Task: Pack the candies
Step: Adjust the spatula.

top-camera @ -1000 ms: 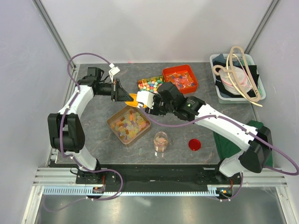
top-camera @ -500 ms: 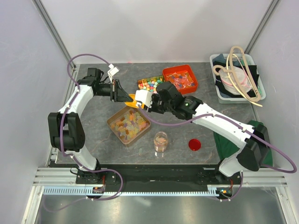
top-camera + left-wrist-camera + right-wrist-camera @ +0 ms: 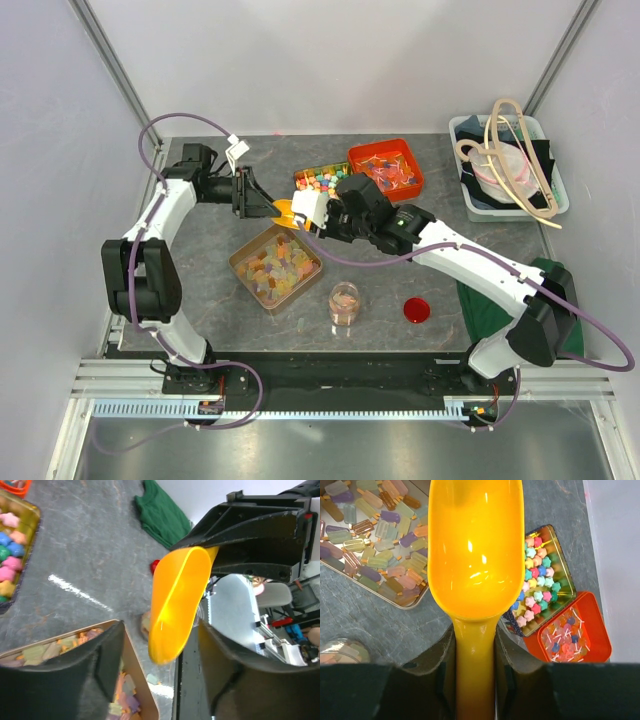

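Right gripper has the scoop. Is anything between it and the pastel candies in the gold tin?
Only the left gripper: its open jaws flank the scoop bowl near the tin's far corner. Otherwise nothing visible covers the candies.

The candies (image 3: 276, 268), pastel, translucent and seemingly popsicle-shaped, lie loose in a shallow gold tin (image 3: 233, 263).
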`<state>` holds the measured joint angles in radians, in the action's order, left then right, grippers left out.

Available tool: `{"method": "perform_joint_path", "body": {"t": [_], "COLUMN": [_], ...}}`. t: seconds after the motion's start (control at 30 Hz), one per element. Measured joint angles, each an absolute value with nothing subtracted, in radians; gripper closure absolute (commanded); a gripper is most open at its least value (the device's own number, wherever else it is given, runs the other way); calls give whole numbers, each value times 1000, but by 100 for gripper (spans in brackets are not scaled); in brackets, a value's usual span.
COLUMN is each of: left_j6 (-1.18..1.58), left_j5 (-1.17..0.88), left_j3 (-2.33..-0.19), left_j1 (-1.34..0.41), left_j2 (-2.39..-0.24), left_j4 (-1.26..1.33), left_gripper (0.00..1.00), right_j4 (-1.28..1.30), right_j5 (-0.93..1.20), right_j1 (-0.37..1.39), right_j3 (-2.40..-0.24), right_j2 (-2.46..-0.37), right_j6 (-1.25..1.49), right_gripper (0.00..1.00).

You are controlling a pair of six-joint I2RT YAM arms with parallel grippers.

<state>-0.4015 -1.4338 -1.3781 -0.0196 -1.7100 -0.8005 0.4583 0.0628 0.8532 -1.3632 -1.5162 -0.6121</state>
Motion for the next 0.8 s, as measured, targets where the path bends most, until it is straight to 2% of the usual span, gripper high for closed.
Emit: {"method": "perform_joint_path", "body": {"t": [0.1,0.3,0.5,0.6,0.8], "left_j6": [-408,-428,-453,-474,-521], "left_j5": [-1409,-1287,-1014,-829,-598], "left_j3": [-1389,-1401,-1390,-1329,-1243], "left_j1": [6,93,96,65,9], "left_j2": [-1720,-1761,-1756,-1724,-1705], "left_j4": [-806,-807,-763,-704,-643], "left_gripper": [11,6,5,4,4], "right_j4": [468,490,535,564,611], "right_j5": [25,-64,-134,-160,-196], "right_j1": [853,853,854,856,874], "right_j3": [-1363,-1363,-1364,-1364,-1391], "right_j2": [-1516,-1516,-1516,-1516,-1523], "right_j6": [-614,-633,-661,-678,-695], "right_gripper": [100,100,100,100,100]}}
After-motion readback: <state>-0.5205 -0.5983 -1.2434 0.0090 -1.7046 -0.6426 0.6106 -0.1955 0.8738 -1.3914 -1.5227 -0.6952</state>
